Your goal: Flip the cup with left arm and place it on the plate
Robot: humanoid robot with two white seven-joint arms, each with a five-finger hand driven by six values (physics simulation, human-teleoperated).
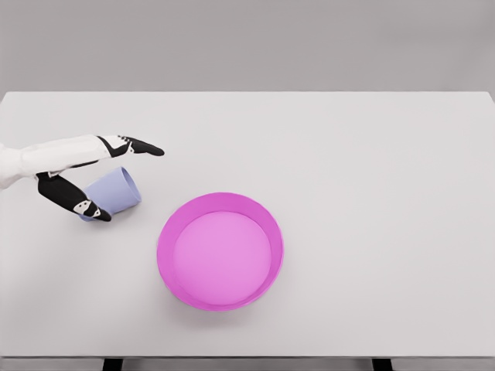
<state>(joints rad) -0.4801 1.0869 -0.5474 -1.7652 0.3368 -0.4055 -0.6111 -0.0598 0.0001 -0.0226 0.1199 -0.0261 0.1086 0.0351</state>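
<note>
A pale lavender-blue cup point(114, 192) lies on its side on the white table, left of the plate, with its round end turned to the right. My left hand point(116, 179) comes in from the left edge and straddles the cup. Its black fingers point(143, 146) stretch out above the cup and the thumb point(73, 199) lies below it, spread apart and not closed on it. The magenta plate point(166, 247), a shallow round dish with a raised rim, sits at the centre front, close to the right of the cup. My right hand is out of view.
The white table point(371, 193) spans the whole view, with its front edge near the bottom of the picture. A grey wall stands behind it.
</note>
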